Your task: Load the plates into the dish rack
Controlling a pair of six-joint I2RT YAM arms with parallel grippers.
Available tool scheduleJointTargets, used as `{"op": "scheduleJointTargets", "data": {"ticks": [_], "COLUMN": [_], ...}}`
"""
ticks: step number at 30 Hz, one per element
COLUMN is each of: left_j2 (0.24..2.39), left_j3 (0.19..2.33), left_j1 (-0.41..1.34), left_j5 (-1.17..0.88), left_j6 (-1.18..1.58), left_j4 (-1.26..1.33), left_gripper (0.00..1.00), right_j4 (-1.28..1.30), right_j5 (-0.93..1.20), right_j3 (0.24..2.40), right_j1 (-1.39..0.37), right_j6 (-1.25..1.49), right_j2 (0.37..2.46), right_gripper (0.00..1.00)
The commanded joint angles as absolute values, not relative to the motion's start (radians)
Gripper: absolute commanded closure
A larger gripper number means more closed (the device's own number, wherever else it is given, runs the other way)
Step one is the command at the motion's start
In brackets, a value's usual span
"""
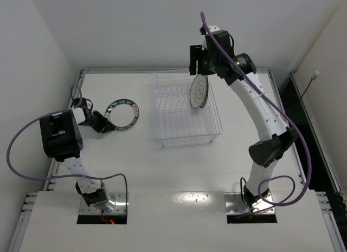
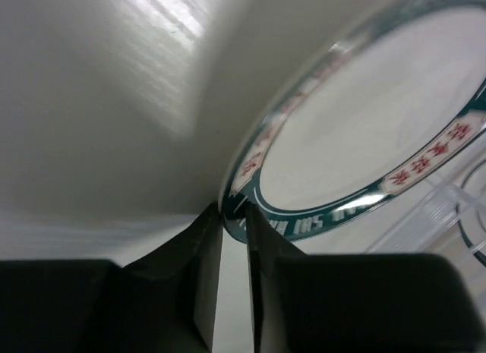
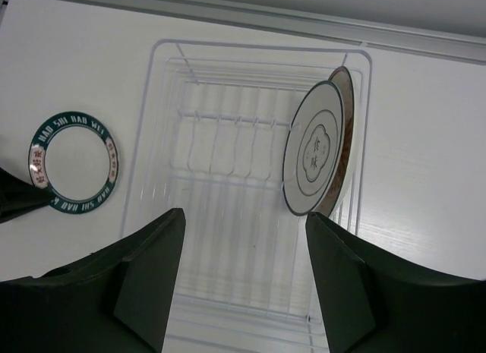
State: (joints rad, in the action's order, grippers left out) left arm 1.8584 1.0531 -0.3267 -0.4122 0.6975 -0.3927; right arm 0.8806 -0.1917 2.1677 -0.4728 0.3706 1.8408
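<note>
The left gripper [image 2: 234,212] has its jaws nearly together, pinching the near rim of the green plate [image 2: 364,125], which lies on the table [image 1: 162,170] just ahead of it. The right gripper [image 3: 244,216] hangs empty, jaws apart, above the rack [image 3: 228,121]. Below it to the right, the white plate [image 3: 313,149] and the orange plate [image 3: 347,133] stand on edge together.

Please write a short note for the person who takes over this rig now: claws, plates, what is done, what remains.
Left claw: shut on the rim of the green-rimmed plate, which lies on the table, left of the dish rack.
Right claw: open, empty, above the rack.
Done: white grey-ringed plate and orange-patterned plate stand upright at the rack's right end.
Left: load the green-rimmed plate.
</note>
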Motion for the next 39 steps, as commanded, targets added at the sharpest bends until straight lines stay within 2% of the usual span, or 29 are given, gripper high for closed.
{"op": "scheduleJointTargets", "data": {"ticks": [1,3,8,11,14,18,22,30,39], "left_j2": [1.928,1.939,1.873,1.838,1.78,1.759,1.74,1.729,1.729], "left_j3": [1.052,1.052,1.115,1.161,1.161,1.17,1.112,1.051,1.02], "left_j1": [-0.333,-0.333,-0.333,-0.333,-0.344,-0.353,-0.353,-0.305,-0.239], "left_j5": [-0.413,-0.434,-0.466,-0.534,-0.632,-0.716,-0.828,-0.94,-1.005], "left_j6": [0.716,0.716,0.707,0.707,0.794,0.873,1.006,1.144,1.313], "left_j4": [-0.328,-0.319,-0.319,-0.298,-0.206,-0.134,0.038,0.294,0.582], "left_gripper": [0.87,1.0,1.0,1.0,1.0,1.0,1.0,1.0,1.0], "right_j4": [0.896,0.896,0.894,0.835,0.749,0.691,0.604,0.516,0.448], "right_j5": [-0.189,-0.198,-0.151,0.032,0.378,0.549,0.656,0.759,0.781], "right_j3": [2.21,2.21,2.191,2.143,2.097,2.082,2.023,2.063,2.054], "right_j1": [-0.454,-0.454,-0.434,-0.42,-0.385,-0.364,-0.354,-0.354,-0.364], "right_j6": [0.377,0.377,0.377,0.388,0.428,0.489,0.549,0.636,0.698], "right_j2": [1.805,1.796,1.796,1.796,1.842,1.897,1.96,2.091,2.183], "right_gripper": [0.38,0.38,0.35,0.34,0.34,0.4,0.4,0.4,0.4]}}
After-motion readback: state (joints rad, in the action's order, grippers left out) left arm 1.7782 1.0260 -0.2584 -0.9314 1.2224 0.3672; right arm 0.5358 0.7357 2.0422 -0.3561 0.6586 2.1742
